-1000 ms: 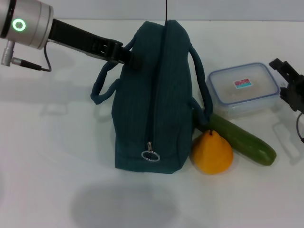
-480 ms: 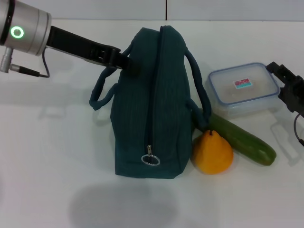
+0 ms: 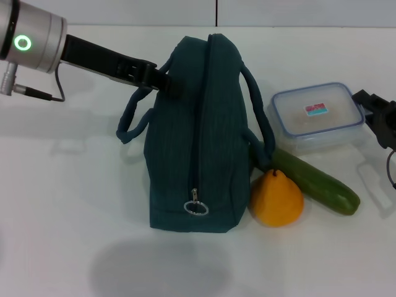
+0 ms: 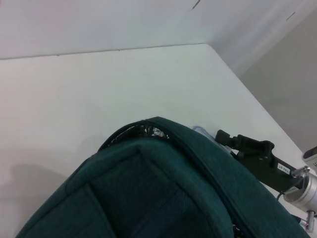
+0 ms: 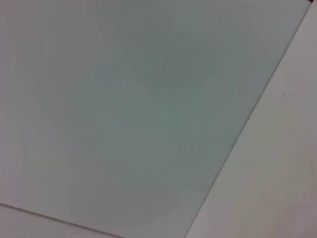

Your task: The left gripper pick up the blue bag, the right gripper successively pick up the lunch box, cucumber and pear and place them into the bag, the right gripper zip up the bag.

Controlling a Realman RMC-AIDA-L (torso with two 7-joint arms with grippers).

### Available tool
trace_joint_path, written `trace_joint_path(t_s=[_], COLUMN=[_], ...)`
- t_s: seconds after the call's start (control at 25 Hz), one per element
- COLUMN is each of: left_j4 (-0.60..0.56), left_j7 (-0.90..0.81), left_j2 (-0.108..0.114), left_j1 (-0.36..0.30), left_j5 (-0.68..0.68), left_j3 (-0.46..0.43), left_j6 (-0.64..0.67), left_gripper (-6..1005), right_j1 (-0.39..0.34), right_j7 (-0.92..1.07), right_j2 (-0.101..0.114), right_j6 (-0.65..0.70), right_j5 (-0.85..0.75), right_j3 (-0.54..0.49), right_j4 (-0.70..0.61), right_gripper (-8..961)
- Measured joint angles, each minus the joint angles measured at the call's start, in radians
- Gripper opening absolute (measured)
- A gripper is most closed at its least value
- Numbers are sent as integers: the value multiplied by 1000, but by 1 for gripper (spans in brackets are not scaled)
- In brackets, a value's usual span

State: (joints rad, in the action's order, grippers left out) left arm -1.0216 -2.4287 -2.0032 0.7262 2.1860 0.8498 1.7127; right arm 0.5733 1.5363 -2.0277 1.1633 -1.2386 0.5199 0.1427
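Note:
The blue bag (image 3: 198,136) stands upright on the white table, zip open along its top with the ring pull (image 3: 196,207) at the near end. My left gripper (image 3: 162,80) is shut on the bag's upper left side by a strap handle. In the left wrist view the bag (image 4: 148,198) fills the foreground and a bit of foil lining (image 4: 146,131) shows. To the right of the bag lie the lunch box (image 3: 318,116), the cucumber (image 3: 315,181) and the pear (image 3: 276,199). My right gripper (image 3: 371,106) hovers open just right of the lunch box, also seen as the right gripper (image 4: 233,144) beyond the bag.
The pear touches the bag's near right corner and the cucumber lies behind it, partly under the bag's right handle (image 3: 263,124). The table's far edge meets a wall (image 3: 278,12). The right wrist view shows only a bare white surface.
The bag's top shifted slightly left with my left gripper a second ago, then held still. My right gripper edged toward the lunch box, then drew back a little to the right.

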Motion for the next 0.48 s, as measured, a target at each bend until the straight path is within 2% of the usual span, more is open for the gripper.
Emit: trace_joint_path(t_s=[0.2,0.48], left_j4=[0,1], left_j7=[0,0], left_j2=[0,-2], left_j1=[-2,-2], left_j5=[0,0], left_j3=[0,0], left_j6=[-1,-2], left_gripper=[39,39], right_j1=[-2,-13], right_j7=[1,0], right_j2=[0,0], right_j6=[4,12], right_j5=[3,1], right_j3=[0,1], right_j4=[0,-9], right_gripper=[213,127])
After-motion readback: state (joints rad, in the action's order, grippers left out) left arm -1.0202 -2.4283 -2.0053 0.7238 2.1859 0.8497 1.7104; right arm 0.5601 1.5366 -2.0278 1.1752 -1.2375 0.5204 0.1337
